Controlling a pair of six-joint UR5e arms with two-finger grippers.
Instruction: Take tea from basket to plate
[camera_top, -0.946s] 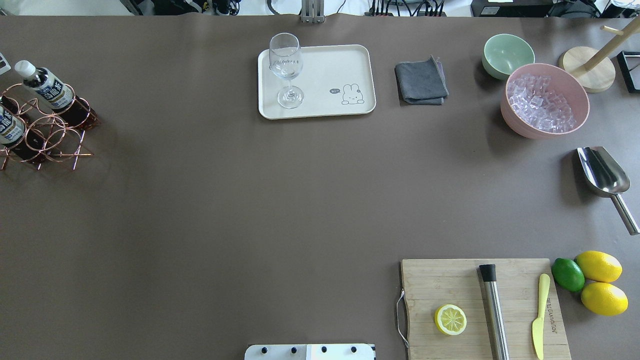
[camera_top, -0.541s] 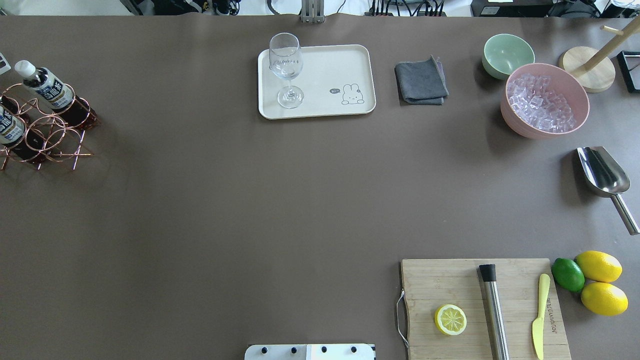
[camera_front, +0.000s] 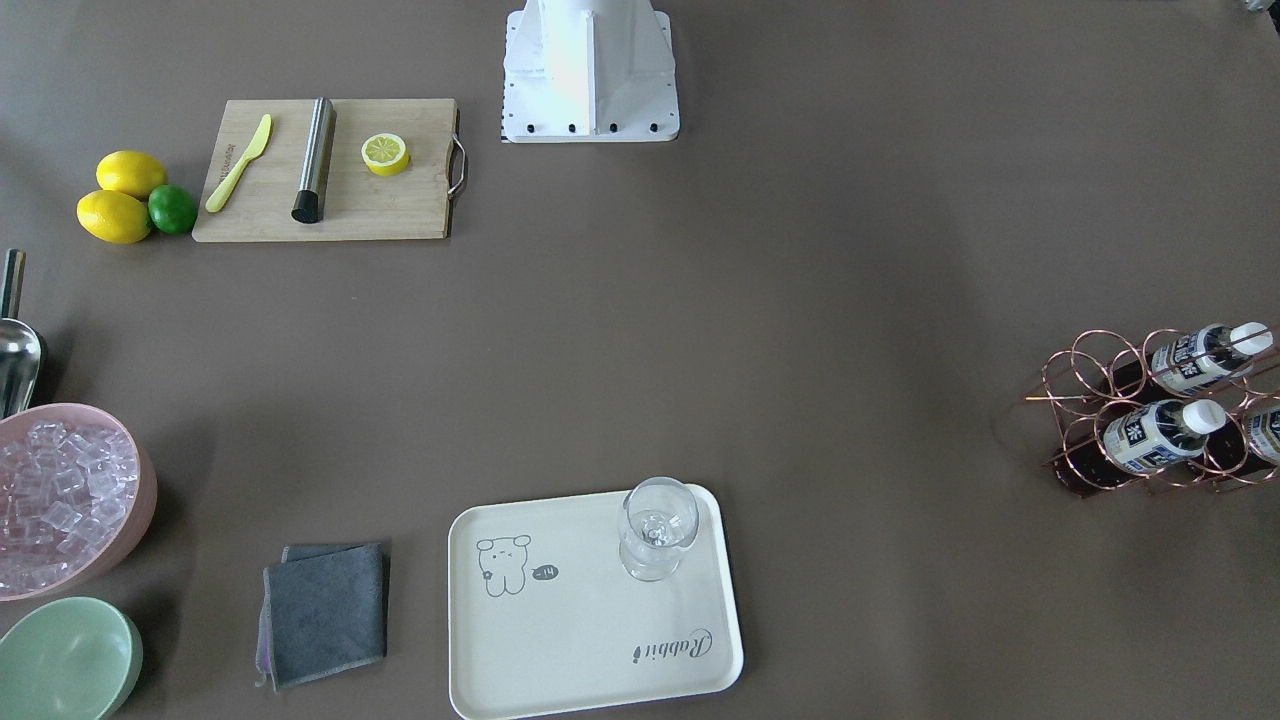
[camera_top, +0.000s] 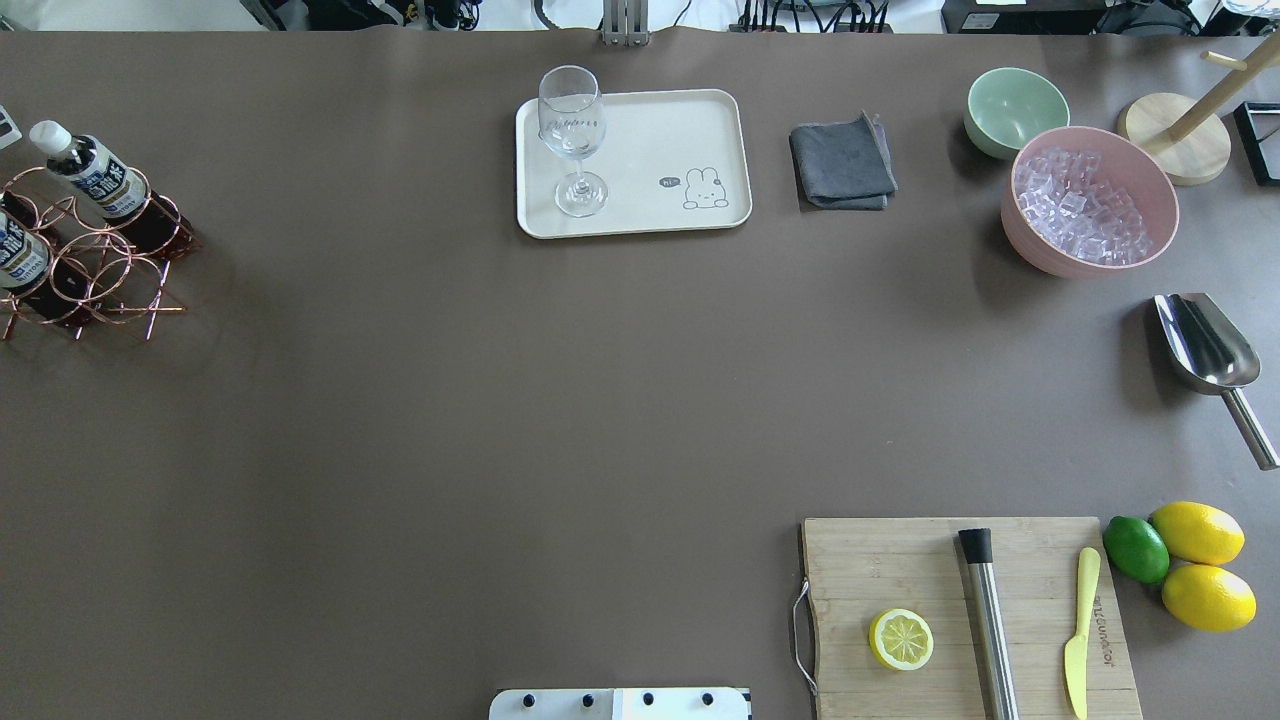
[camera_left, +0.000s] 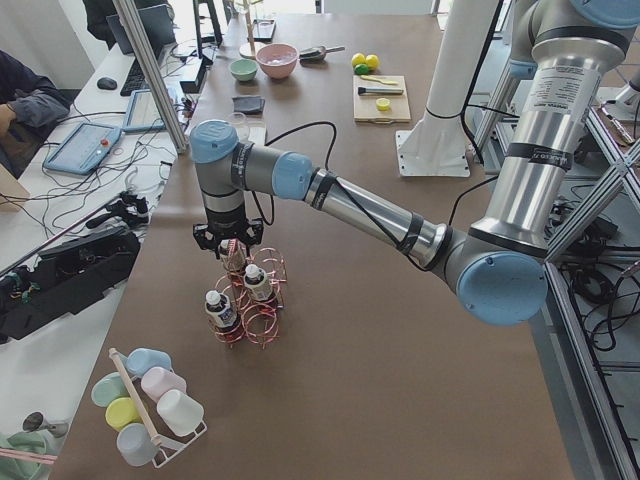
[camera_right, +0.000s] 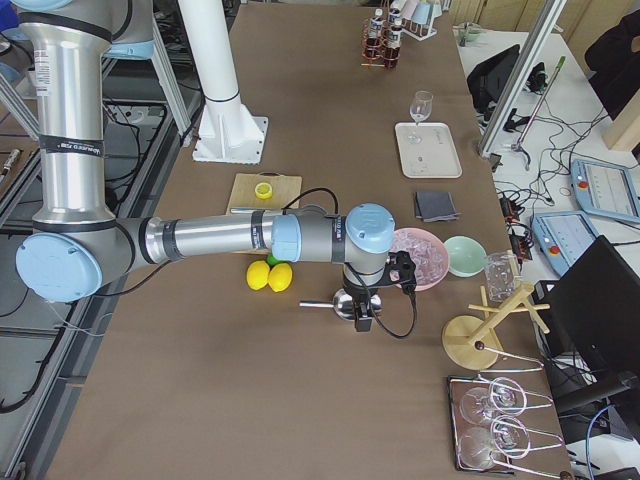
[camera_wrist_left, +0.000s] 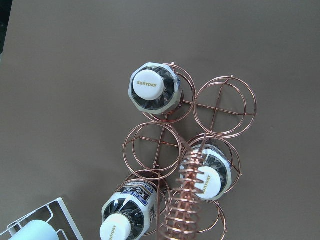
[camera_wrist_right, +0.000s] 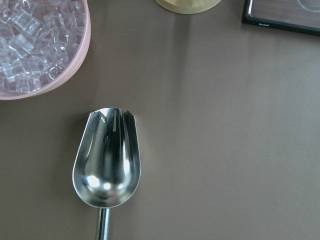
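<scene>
Far left of worktop (camera_top: 500, 400), overhead view: basket (camera_top: 100, 270), copper wire, cut off by the frame edge. One tea (camera_top: 97, 178) bottle shows whole, a second is clipped. Left wrist view: three bottles in three of six cells, handle coil (camera_wrist_left: 186, 200) overlapping one cap. Left claw (camera_left: 228, 244) over basket, side view only, open, but how far and whether closing cannot be told. Right claw (camera_right: 365, 318) over scoop (camera_right: 345, 303), open, how far likewise cannot be told. Plate (camera_top: 680, 130) well apart, glass (camera_top: 572, 135) at one corner; broad worktop between basket and plate.

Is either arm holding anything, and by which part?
Neither holds anything: the left tool hangs over the basket, the right tool over the scoop.
</scene>
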